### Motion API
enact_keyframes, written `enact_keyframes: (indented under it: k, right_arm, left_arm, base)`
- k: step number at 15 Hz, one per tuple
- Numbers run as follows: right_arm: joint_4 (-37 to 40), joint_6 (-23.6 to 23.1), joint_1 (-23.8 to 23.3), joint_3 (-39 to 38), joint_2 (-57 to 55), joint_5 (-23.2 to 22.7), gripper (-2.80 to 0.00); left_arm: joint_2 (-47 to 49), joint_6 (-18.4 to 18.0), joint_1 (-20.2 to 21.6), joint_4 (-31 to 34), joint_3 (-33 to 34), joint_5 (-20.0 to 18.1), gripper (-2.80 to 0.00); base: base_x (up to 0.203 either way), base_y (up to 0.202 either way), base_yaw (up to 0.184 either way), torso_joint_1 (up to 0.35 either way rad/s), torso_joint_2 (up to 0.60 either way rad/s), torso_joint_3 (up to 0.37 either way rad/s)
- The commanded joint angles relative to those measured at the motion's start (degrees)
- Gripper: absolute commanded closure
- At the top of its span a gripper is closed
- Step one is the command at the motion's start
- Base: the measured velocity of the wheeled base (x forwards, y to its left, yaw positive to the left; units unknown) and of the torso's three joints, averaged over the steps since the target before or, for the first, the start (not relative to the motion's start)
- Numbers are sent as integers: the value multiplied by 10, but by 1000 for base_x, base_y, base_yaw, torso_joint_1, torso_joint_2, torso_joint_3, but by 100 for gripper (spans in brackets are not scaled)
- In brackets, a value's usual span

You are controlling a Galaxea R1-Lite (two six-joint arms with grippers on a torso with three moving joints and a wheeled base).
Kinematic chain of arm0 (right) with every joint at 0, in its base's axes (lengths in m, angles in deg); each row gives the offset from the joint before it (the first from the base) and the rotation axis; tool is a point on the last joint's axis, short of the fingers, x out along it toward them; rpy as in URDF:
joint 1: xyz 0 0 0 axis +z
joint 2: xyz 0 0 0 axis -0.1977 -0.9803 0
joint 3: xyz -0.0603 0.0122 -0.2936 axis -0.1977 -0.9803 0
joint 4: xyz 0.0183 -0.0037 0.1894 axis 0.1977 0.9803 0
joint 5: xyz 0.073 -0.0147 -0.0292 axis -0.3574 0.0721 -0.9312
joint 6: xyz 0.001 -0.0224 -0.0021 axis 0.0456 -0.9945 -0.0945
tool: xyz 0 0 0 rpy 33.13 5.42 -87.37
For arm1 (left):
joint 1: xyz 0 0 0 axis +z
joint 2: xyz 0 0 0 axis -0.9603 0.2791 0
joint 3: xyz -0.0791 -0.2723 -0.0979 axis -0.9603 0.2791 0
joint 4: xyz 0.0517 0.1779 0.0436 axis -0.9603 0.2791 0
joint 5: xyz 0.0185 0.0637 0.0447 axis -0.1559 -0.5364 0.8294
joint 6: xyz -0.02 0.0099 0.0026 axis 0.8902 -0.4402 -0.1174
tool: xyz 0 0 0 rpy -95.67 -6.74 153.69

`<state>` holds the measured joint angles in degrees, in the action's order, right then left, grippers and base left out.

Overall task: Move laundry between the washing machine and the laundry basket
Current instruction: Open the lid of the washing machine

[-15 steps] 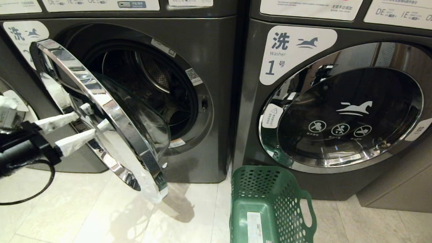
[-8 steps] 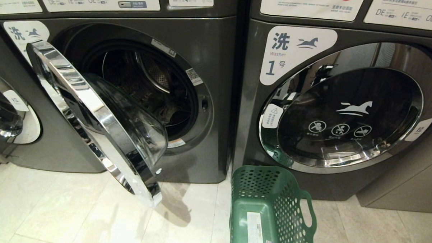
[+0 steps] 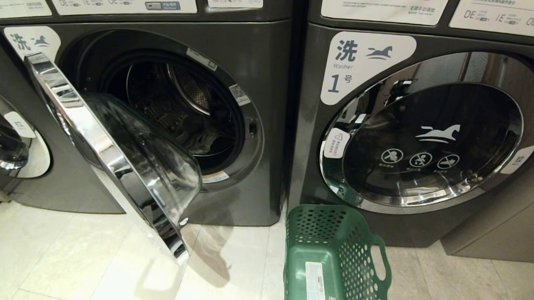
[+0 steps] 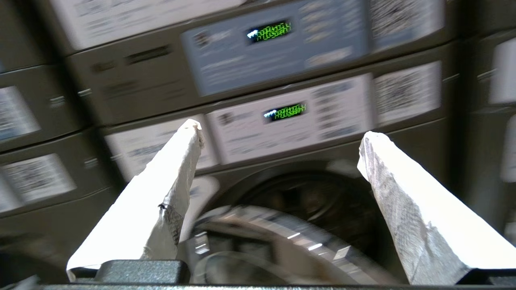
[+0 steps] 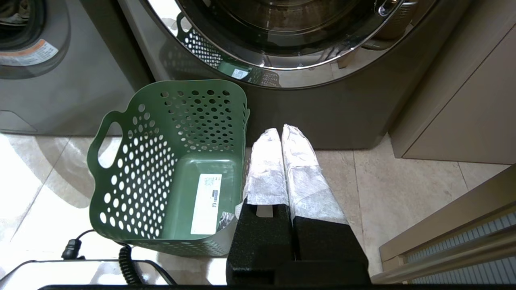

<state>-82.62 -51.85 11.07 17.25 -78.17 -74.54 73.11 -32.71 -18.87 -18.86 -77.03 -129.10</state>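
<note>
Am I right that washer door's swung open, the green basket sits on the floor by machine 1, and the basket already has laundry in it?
Not quite. The washing machine door is open and the laundry basket sits by machine 1, but the basket is empty: the right wrist view shows only a white sticker inside. Some laundry shows in the drum.

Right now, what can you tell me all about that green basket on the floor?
The laundry basket is green and looks like plastic, with round holes all over its sides and a cut-out handle at each end. A white sticker sits on its inside bottom. It stands upright on the pale tiled floor, just in front of the washer marked 1, right of the washing machine whose door hangs open. No laundry shows inside it. Nothing grips it; the shut right gripper hangs beside it.
</note>
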Motion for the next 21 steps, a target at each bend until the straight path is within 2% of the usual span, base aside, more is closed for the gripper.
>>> enact_keyframes:
  k: [1, 2, 3, 6, 8, 9, 10, 12, 13, 15, 16, 17, 20, 21]
  right_arm:
    - [0, 0, 0, 0, -1, 0, 0]
    - [0, 0, 0, 0, -1, 0, 0]
    - [0, 0, 0, 0, -1, 0, 0]
    - [0, 0, 0, 0, -1, 0, 0]
    - [0, 0, 0, 0, -1, 0, 0]
    - [0, 0, 0, 0, -1, 0, 0]
    - [0, 0, 0, 0, -1, 0, 0]
    - [0, 0, 1, 0, -1, 0, 0]
    - [0, 0, 0, 0, -1, 0, 0]
    - [0, 0, 0, 0, -1, 0, 0]
    - [0, 0, 0, 0, -1, 0, 0]
    - [0, 0, 0, 0, -1, 0, 0]
    - [0, 0, 0, 0, -1, 0, 0]
    - [0, 0, 0, 0, -1, 0, 0]
  left_arm:
    - [-60, 10, -54, 93, -23, -2, -280]
    - [-64, 12, -67, 151, -35, 3, -280]
    - [-64, 14, -79, 193, -62, 12, 0]
    - [-58, 4, -140, 320, -174, 24, 0]
    - [-37, -48, -184, 452, -246, 32, 0]
    - [-17, -95, -216, 506, -277, 59, 0]
    - [1, -149, -253, 528, -294, 100, 0]
    - [29, -262, -336, 543, -311, 170, 0]
    - [39, -336, -379, 546, -316, 205, 0]
    - [57, -450, -436, 552, -314, 256, 0]
    - [67, -473, -442, 565, -307, 268, 0]
    - [72, -479, -444, 588, -307, 271, 0]
    - [120, -476, -463, 654, -318, 270, 0]
    - [147, -473, -483, 662, -331, 270, 0]
  base:
    - [0, 0, 0, 0, 0, 0]
    - [0, 0, 0, 0, 0, 0]
    - [0, 0, 0, 0, 0, 0]
    - [0, 0, 0, 0, 0, 0]
    - [0, 0, 0, 0, 0, 0]
    - [0, 0, 0, 0, 0, 0]
    - [0, 0, 0, 0, 0, 0]
    - [0, 0, 0, 0, 0, 0]
    - [0, 0, 0, 0, 0, 0]
    - [0, 0, 0, 0, 0, 0]
    - [0, 0, 0, 0, 0, 0]
    - [0, 0, 0, 0, 0, 0]
    - [0, 0, 0, 0, 0, 0]
    - [0, 0, 0, 0, 0, 0]
